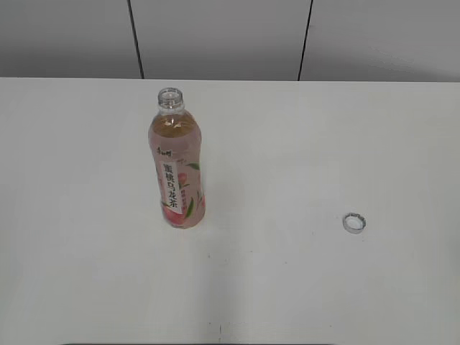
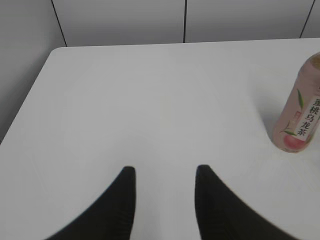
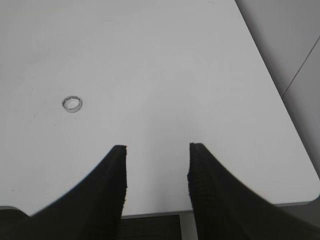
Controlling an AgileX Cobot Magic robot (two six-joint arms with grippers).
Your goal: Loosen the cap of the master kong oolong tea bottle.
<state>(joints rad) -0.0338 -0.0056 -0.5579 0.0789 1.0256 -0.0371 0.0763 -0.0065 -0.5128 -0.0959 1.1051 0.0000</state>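
The master kong oolong tea bottle (image 1: 177, 167) stands upright on the white table (image 1: 287, 287), left of centre, its neck bare with no cap on it. Its lower body also shows at the right edge of the left wrist view as the bottle (image 2: 300, 115). The cap (image 1: 353, 223) lies apart on the table to the right, open side up; in the right wrist view the cap (image 3: 72, 104) sits far left of the fingers. My left gripper (image 2: 165, 172) is open over bare table, left of the bottle. My right gripper (image 3: 157, 149) is open near the table's front edge, holding nothing.
A grey panelled wall (image 1: 230, 36) runs behind the table. The table's left edge and rounded corner (image 2: 52, 52) show in the left wrist view. Its right edge and front corner (image 3: 315, 192) show in the right wrist view.
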